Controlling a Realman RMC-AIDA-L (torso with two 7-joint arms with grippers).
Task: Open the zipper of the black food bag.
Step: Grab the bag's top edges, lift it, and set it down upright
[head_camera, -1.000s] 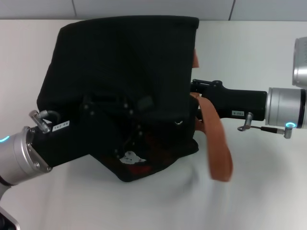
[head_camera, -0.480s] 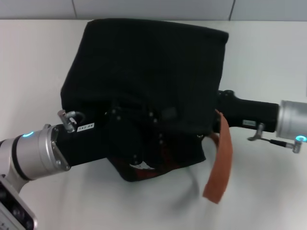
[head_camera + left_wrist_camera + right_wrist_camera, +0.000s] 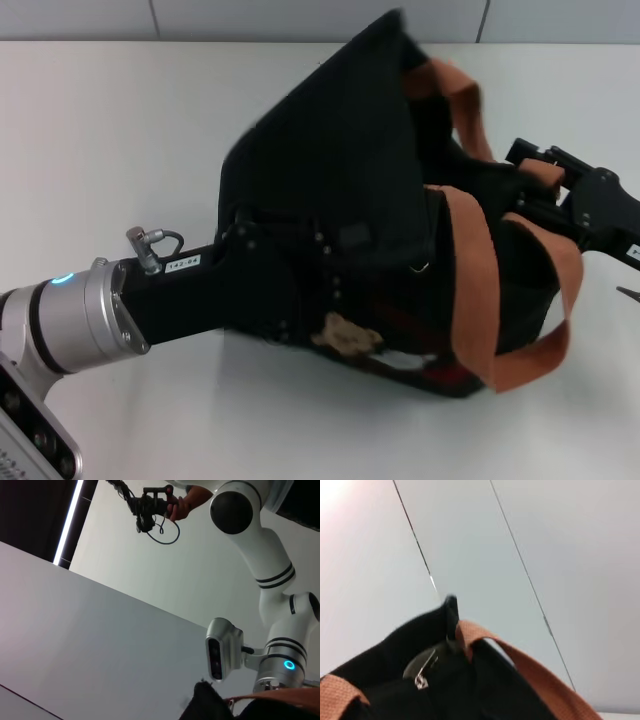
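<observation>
The black food bag (image 3: 340,170) stands tilted on the white table, one corner raised toward the back. Its orange-brown straps (image 3: 470,290) loop over its right side, and a tan bear patch (image 3: 345,335) shows low on the front. My left gripper (image 3: 265,290) reaches in from the lower left and presses against the bag's front, black on black. At the bag's right end, my right gripper (image 3: 550,185) sits among the straps. The right wrist view shows the bag's black fabric (image 3: 395,645), a strap (image 3: 520,665) and a silver pull tab (image 3: 421,674) of the zipper. A bag corner (image 3: 205,705) shows in the left wrist view.
The white table (image 3: 130,130) spreads to the left and front of the bag, with a grey wall behind it. In the left wrist view, the robot's right wrist camera (image 3: 222,650) and right arm (image 3: 280,650) are seen from below.
The bag has shifted right and tipped up, so its straps now arch over the right side. My left arm followed it right. The right arm drew back toward the right edge.
</observation>
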